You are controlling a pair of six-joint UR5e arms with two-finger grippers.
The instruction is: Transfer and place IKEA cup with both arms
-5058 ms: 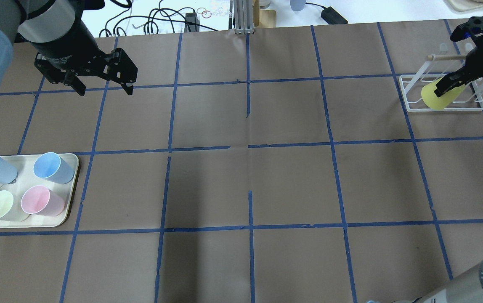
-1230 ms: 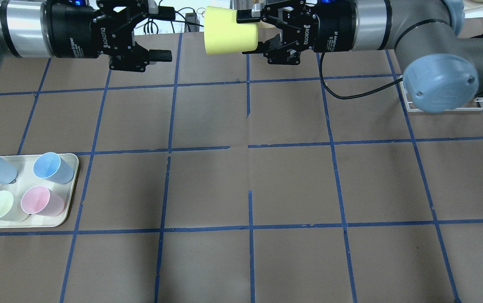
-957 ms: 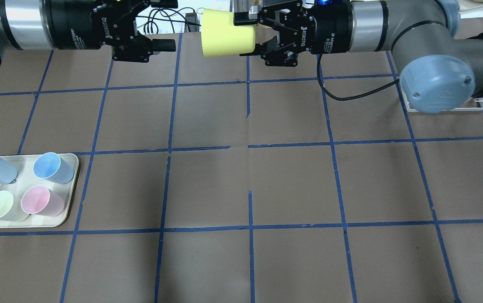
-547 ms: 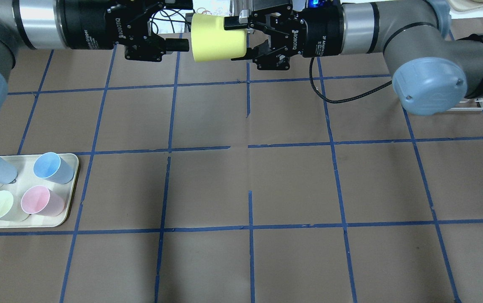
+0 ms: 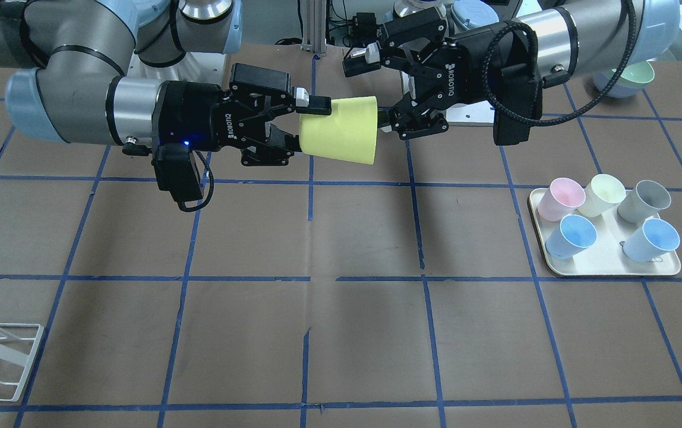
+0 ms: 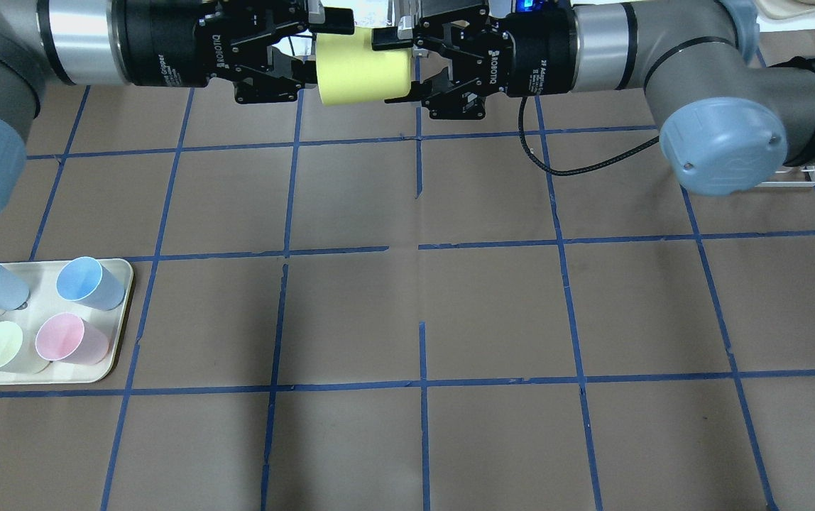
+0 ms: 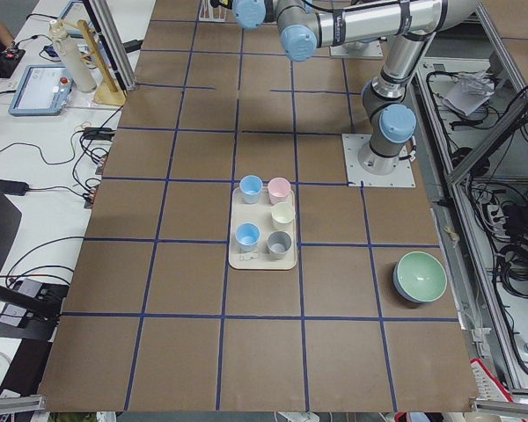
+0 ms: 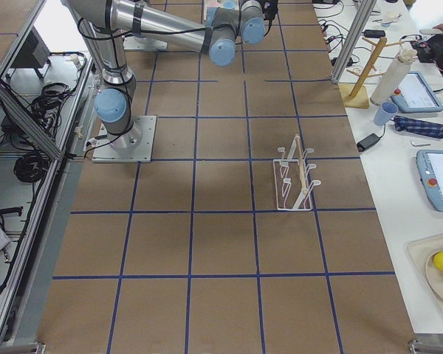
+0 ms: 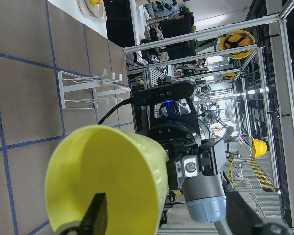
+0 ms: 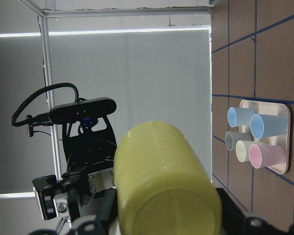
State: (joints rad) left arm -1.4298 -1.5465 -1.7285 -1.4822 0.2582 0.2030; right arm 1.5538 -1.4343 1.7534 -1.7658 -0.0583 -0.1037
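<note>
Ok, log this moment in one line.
phase: handover | cup: midair, horizontal | right gripper: shut on closed end | left gripper: open at mouth, not gripping | next: likely left closes

Bright, even light (soft shadows), sharp.

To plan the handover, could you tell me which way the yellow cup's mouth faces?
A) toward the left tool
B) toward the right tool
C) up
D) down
A: the left wrist view looks into the open cup; the right wrist view shows its closed base.
</note>
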